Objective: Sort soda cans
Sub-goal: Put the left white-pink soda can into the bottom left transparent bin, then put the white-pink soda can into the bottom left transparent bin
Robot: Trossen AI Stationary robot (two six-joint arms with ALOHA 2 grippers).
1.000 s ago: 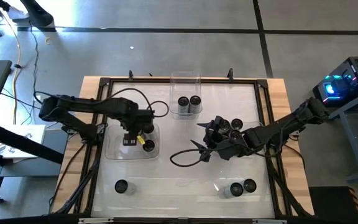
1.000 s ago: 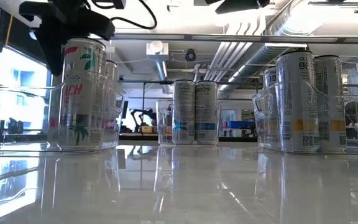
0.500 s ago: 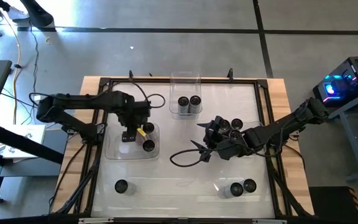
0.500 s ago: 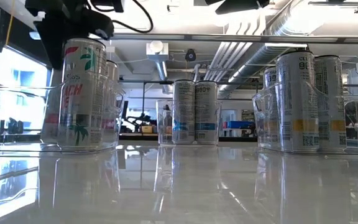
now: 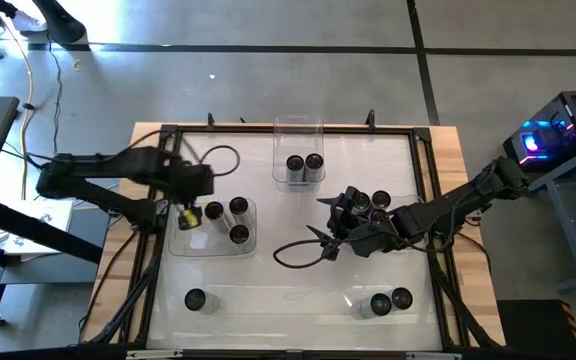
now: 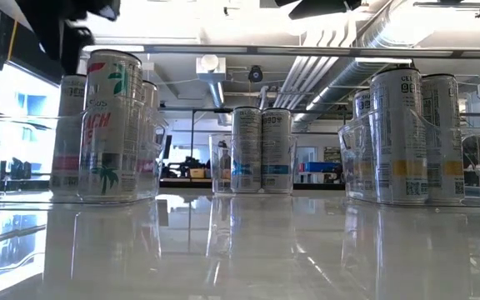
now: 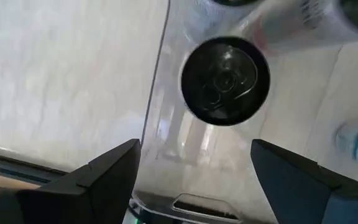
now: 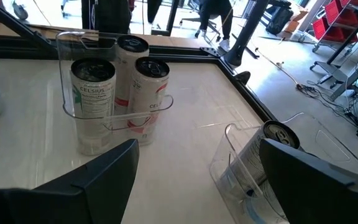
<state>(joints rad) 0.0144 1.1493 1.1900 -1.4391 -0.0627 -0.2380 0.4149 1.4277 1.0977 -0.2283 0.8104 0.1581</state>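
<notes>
Soda cans stand upright in clear trays. Three are in the left tray, two in the far middle tray, several in the right tray, two on the bare table near right, and one can stands near left. My left gripper hovers open over the left tray's left edge. In the left wrist view its nearest can top lies beyond the open fingers. My right gripper waits open mid-table beside the right tray, touching nothing.
A dark frame borders the white table top. A black cable loop hangs above the table by my right gripper. The low view shows the left tray's cans on the table, with my left gripper above them.
My left gripper has drawn back from over the middle of the left tray toward the table's left edge and risen. A can now stands uncovered in the tray where the gripper was. My right arm has kept still.
</notes>
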